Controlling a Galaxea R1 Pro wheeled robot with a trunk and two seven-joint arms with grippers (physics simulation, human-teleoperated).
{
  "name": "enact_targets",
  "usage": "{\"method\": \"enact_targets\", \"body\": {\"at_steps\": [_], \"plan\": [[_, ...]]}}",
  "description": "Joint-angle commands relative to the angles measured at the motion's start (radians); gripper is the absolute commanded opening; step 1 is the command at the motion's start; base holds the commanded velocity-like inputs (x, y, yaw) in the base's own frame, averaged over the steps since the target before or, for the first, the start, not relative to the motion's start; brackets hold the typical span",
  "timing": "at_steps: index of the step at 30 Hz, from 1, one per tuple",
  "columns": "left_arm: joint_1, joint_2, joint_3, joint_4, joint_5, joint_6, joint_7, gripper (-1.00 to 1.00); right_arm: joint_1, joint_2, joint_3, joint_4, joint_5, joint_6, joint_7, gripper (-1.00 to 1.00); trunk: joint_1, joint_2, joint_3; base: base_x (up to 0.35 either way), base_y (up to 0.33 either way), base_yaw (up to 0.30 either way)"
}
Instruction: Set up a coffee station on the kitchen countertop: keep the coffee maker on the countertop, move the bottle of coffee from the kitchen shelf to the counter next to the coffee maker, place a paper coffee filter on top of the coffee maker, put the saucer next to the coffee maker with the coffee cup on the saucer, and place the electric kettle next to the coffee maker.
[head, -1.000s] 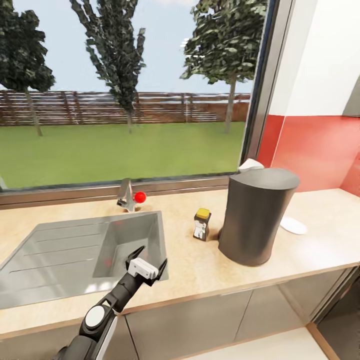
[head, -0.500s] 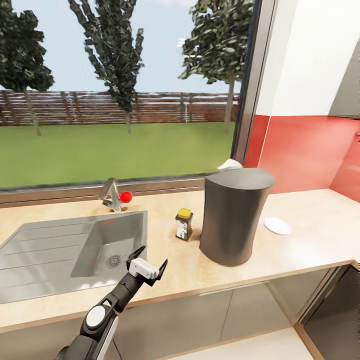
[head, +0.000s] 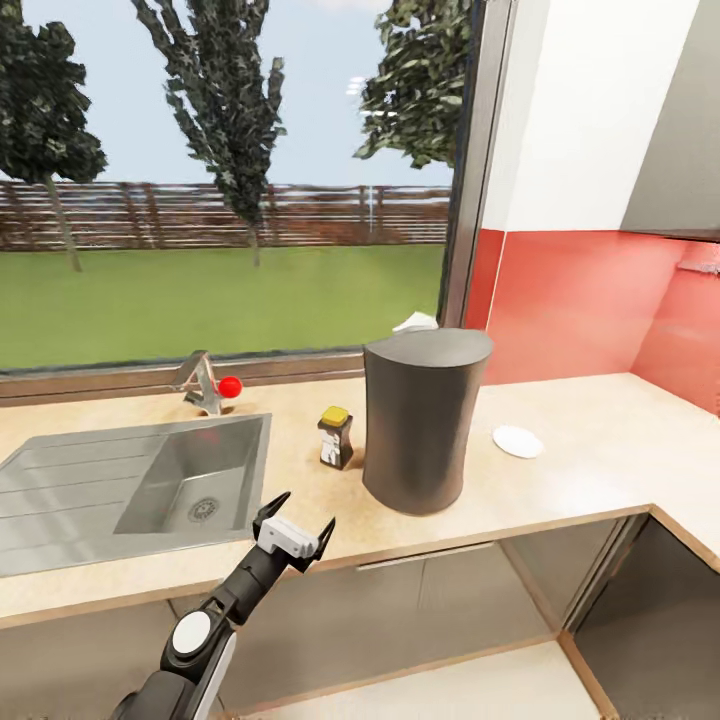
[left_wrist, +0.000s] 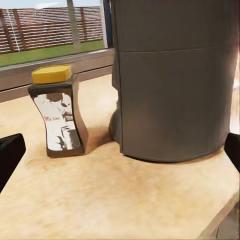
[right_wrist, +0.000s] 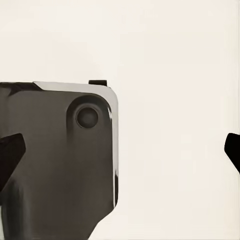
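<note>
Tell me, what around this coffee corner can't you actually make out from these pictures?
- Paper coffee filter: head view, just a white scrap behind the coffee maker; the drum hides the rest, so whether it rests on top is unclear.
- Bottle of coffee: left wrist view, label print too blurred to read.
- Right end effector: right wrist view, only dark fingertips at the picture's edges, set wide apart.
- Saucer: head view, too small for detail.

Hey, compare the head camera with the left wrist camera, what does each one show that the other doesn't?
Head view alone: the sink, the faucet, the saucer, the paper coffee filter atop the coffee maker, and the open left gripper. Left wrist view alone: the label's black-and-white picture close up. Both: the bottle of coffee upright beside the coffee maker on the kitchen countertop.
</note>
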Motion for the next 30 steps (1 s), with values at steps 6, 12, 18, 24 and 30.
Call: {"method": "enact_targets", "body": {"at_steps": [6, 12, 18, 24, 30], "plan": [[-0.001, -0.001, 0.001, 0.000, -0.010, -0.006, -0.002, 1.00, 0.000, 0.001, -0.008, -0.001, 0.007, -0.003, 0.000, 1.00, 0.000, -0.002, -0.002, -0.184, -0.240, 0.045], [-0.001, -0.001, 0.001, 0.000, -0.010, -0.006, -0.002, 1.00, 0.000, 0.001, -0.008, -0.001, 0.007, -0.003, 0.000, 1.00, 0.000, -0.002, -0.002, -0.171, -0.240, 0.228], [-0.001, -0.001, 0.001, 0.000, -0.009, -0.006, -0.002, 1.00, 0.000, 0.001, -0.008, -0.001, 0.008, -0.003, 0.000, 1.00, 0.000, -0.002, -0.002, -0.169, -0.240, 0.116], [-0.001, -0.001, 0.001, 0.000, -0.009, -0.006, -0.002, 1.00, 0.000, 0.000, -0.007, -0.002, 0.009, -0.003, 0.000, 1.00, 0.000, -0.002, -0.002, -0.197, -0.231, 0.014], [-0.001, 0.001, 0.001, 0.000, -0.009, -0.006, -0.002, 1.00, 0.000, 0.000, -0.005, -0.002, 0.009, -0.003, 0.000, 1.00, 0.000, -0.002, -0.002, -0.235, -0.206, 0.001]]}}
